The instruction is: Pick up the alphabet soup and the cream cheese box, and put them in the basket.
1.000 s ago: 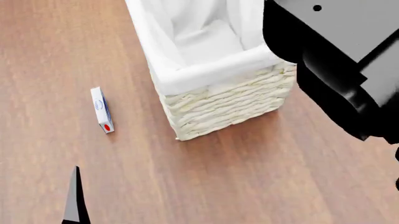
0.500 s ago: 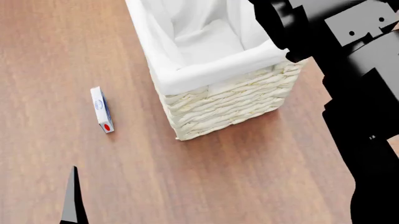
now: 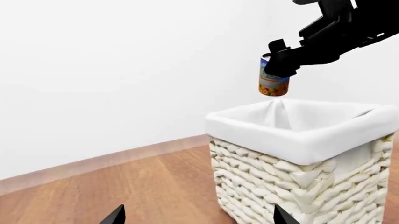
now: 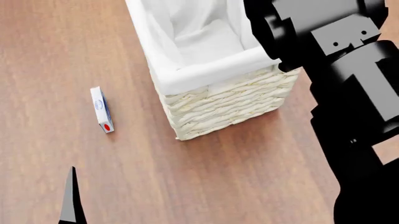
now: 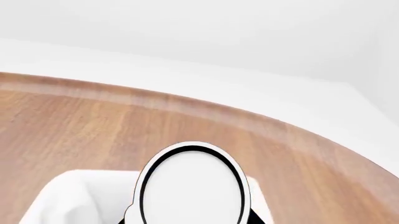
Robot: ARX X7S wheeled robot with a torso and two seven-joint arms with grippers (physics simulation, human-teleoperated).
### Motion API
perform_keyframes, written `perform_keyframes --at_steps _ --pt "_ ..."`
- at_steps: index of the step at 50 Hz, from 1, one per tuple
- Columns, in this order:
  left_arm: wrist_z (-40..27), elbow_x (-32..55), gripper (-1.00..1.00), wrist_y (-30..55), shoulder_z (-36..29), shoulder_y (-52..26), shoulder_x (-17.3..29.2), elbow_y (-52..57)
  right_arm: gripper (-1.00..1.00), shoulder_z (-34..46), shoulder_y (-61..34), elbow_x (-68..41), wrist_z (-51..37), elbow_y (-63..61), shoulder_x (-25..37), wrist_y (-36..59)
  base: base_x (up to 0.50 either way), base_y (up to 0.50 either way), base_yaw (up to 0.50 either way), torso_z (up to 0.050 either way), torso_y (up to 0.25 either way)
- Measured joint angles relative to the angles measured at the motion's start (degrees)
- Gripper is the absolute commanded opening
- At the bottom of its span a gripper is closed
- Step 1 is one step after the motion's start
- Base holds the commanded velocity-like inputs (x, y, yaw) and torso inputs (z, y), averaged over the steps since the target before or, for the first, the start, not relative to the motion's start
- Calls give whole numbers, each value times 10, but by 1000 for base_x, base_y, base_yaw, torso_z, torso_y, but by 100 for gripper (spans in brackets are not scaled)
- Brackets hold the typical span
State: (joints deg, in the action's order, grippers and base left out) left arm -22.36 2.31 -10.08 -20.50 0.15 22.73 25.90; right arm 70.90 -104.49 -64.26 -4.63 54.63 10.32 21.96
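The alphabet soup, a small can with a blue and yellow-orange label, hangs in my right gripper, which is shut on it above the open basket. In the right wrist view the can's round metal end fills the jaws, with the basket's white liner below. My right arm covers the basket's right rim. The cream cheese box lies flat on the wood floor left of the basket. My left gripper is open and empty, low near the floor; one fingertip shows in the head view.
A wood floor stretches around the basket, ending at a white wall behind it. The basket's inside shows only white cloth.
My right arm has moved left and over the basket's right rim in the head view. The cream cheese box and the basket have not moved.
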Motion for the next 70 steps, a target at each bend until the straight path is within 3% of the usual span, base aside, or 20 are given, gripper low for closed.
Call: perform_keyframes --at_steps 70 --pt "-7 -3 100 -2 -12 1 7 1 -100 20 73 -1 -43 -154 75 40 0 0 0 0 1"
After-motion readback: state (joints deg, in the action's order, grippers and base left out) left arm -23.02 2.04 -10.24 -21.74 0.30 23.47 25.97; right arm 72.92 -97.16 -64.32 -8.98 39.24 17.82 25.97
